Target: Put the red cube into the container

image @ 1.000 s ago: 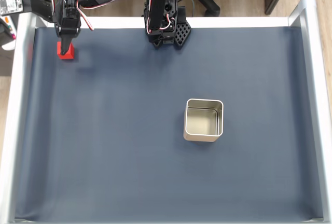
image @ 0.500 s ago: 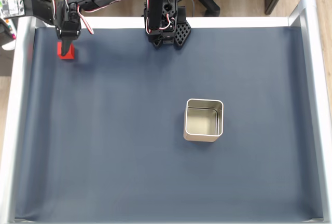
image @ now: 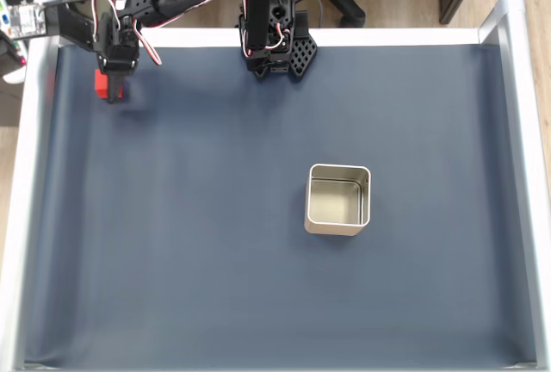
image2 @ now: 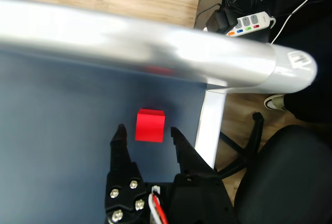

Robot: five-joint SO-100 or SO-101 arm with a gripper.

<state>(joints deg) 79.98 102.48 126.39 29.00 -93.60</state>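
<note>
The red cube (image: 101,84) rests on the dark blue mat at the far left corner, close to the metal rail. In the wrist view the red cube (image2: 150,125) lies between the tips of my gripper (image2: 147,129), with a small gap on each side. The gripper is open and not touching it. From the fixed view, my gripper (image: 112,89) points down over the cube and hides its right part. The container (image: 336,228), a square silvery tin, stands upright and empty right of the mat's centre, far from the cube.
A silver rail (image2: 155,47) frames the mat, just beyond the cube. The arm's black base (image: 275,40) sits at the far edge's middle. Beyond the rail are a black chair (image2: 290,177), a power strip (image2: 246,24) and cables.
The arm has moved down toward the cube, and the gripper now covers more of the cube in the fixed view. The container has not moved.
</note>
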